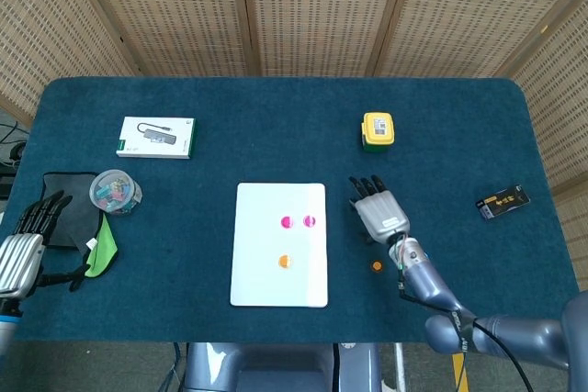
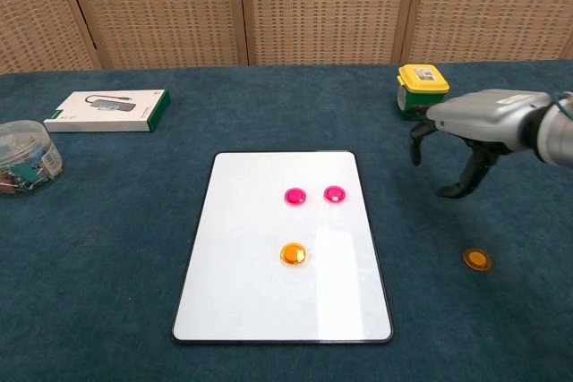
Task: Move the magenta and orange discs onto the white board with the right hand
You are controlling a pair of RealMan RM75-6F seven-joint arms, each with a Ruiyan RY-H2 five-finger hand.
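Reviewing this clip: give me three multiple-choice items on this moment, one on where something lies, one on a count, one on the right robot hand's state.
1. Where is the orange disc that is not on the white board?
A. On the cloth right of the board
B. On the green-edged box
C. In the plastic jar

2. How many discs lie on the board?
A. One
B. Three
C. Five

3. The right robot hand is:
A. Pinching a magenta disc
B. Pressing on the board
C. Empty, above the cloth

Answers:
1 A: the loose orange disc sits on the blue cloth, right of the white board.
2 B: two magenta discs and one orange disc.
3 C: the right robot hand holds nothing, fingers pointing down.
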